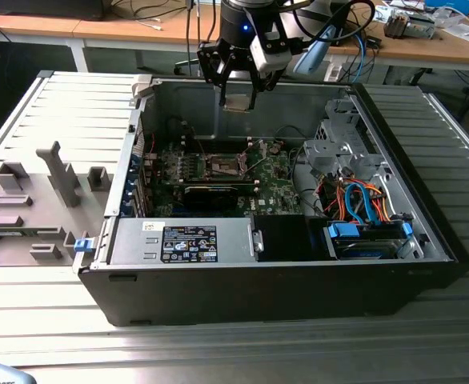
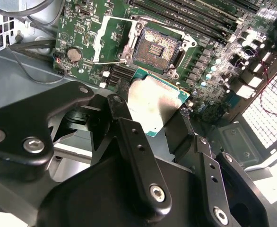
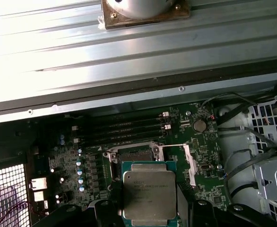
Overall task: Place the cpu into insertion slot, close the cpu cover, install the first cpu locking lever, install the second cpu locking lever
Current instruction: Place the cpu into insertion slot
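Observation:
My gripper (image 1: 238,98) hangs above the open computer case, shut on the cpu (image 1: 237,102), a flat square chip with a silvery top. In both wrist views the cpu (image 2: 156,101) (image 3: 149,191) sits between the black fingers (image 2: 129,137), held level over the green board. The insertion slot (image 2: 156,46) (image 1: 225,166) lies below and a little ahead of the chip, with its brownish contact field bare. Its near edge is hidden behind the chip in the first wrist view. The cpu cover (image 2: 109,40) stands swung open beside the slot.
Long black memory slots (image 3: 124,127) run beside the socket. A metal drive cage (image 1: 338,148) with orange and blue cables (image 1: 362,200) fills the case on the exterior view's right. A labelled power supply (image 1: 188,242) sits at the front. A grey parts fixture (image 1: 38,200) lies outside.

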`<state>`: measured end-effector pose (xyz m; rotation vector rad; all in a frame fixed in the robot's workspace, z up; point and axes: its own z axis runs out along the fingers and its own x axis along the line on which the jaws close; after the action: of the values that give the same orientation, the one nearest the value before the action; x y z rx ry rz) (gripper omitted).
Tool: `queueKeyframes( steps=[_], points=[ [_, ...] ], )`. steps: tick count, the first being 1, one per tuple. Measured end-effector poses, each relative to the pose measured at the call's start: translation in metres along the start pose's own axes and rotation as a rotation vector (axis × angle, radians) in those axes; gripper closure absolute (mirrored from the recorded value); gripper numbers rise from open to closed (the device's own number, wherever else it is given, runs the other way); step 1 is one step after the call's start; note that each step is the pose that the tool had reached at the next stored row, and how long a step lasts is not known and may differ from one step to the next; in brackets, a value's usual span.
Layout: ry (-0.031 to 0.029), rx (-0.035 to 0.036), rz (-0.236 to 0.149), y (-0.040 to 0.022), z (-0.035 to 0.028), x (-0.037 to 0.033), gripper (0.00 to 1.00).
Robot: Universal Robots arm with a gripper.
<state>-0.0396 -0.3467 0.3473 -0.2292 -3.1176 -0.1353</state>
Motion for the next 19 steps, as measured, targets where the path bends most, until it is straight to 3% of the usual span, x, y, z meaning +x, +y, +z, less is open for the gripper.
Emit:
queueKeyframes(
  steps=[19],
  points=[
    [-0.0012, -0.0003, 0.014, 0.0000, 0.0000, 0.0000, 0.45]
  ],
)
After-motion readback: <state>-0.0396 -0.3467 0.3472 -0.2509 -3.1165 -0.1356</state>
